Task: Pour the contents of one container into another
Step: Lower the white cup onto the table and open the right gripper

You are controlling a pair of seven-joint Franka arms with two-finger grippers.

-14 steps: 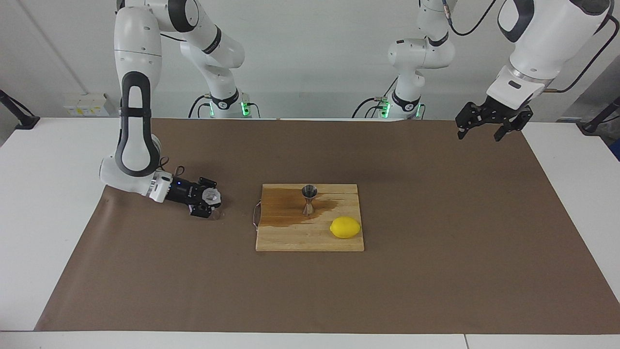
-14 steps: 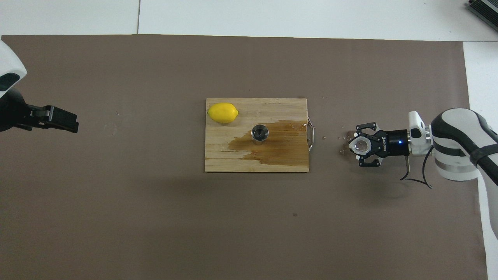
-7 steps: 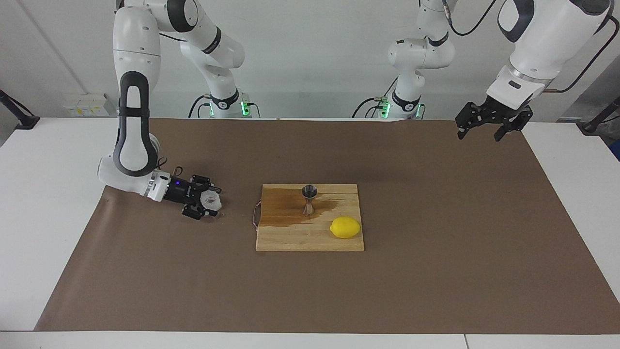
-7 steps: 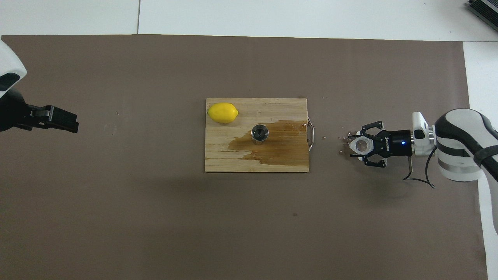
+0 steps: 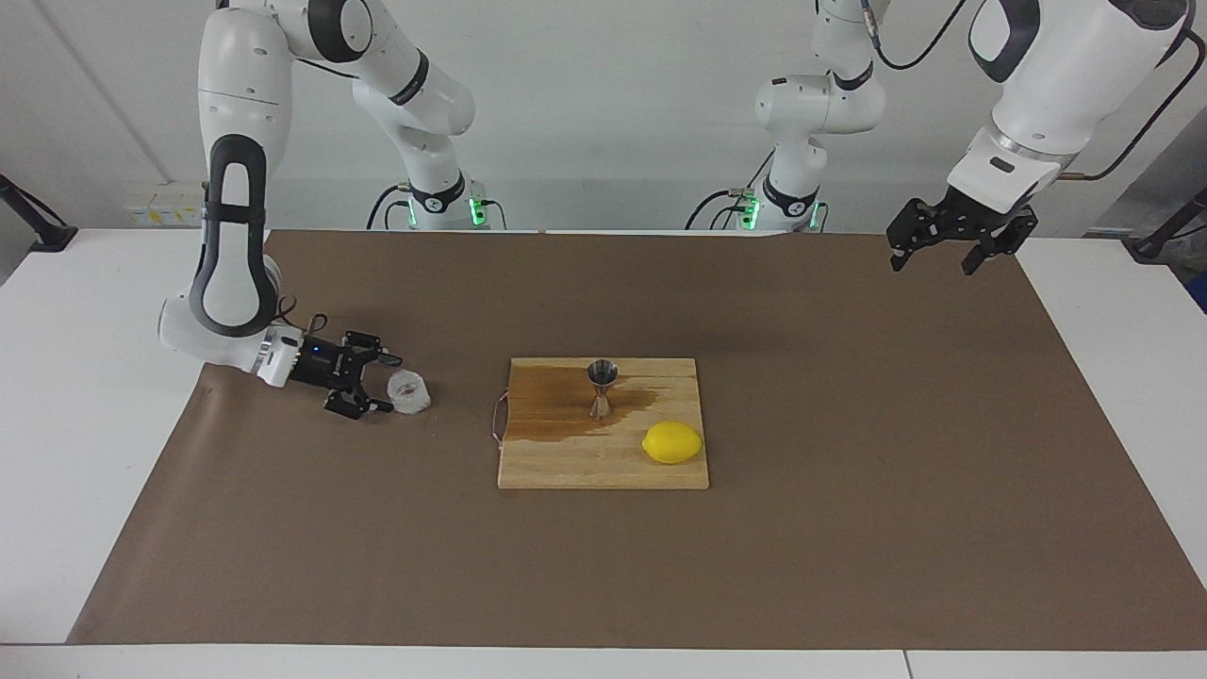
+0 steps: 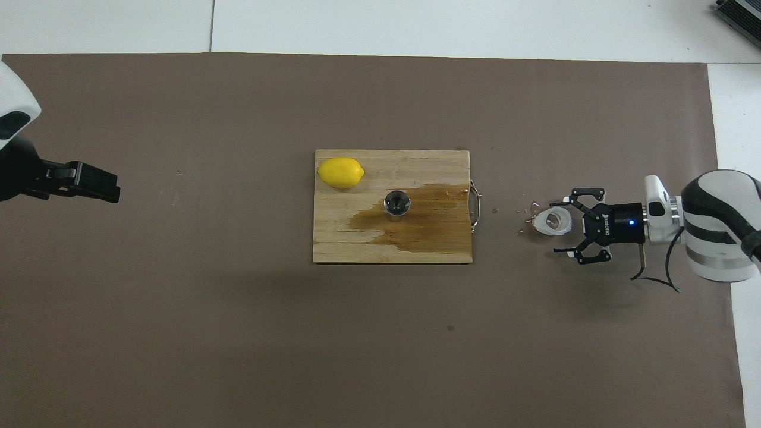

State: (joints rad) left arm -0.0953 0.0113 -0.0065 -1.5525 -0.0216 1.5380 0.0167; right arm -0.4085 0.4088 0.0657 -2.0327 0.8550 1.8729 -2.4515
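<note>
The small clear glass cup [image 5: 409,393] rests on the brown mat toward the right arm's end of the table; it also shows in the overhead view [image 6: 552,221]. My right gripper [image 5: 386,385] is low beside it, open, with its fingers apart and just off the cup, as the overhead view [image 6: 565,227] also shows. The steel jigger [image 5: 602,388] stands upright on the wooden cutting board [image 5: 603,467]; from overhead the jigger [image 6: 397,203] sits mid-board [image 6: 357,246]. My left gripper [image 5: 946,253] waits open, high over the mat at the left arm's end [image 6: 98,184].
A yellow lemon [image 5: 672,442] lies on the board's corner farther from the robots [image 6: 340,172]. A dark wet stain [image 6: 428,223] spreads over the board around the jigger. Small droplets [image 6: 526,213] dot the mat next to the cup.
My right gripper opened, let go of the glass cup and drew back toward the right arm's end. The cup stays on the mat. The left arm has not moved.
</note>
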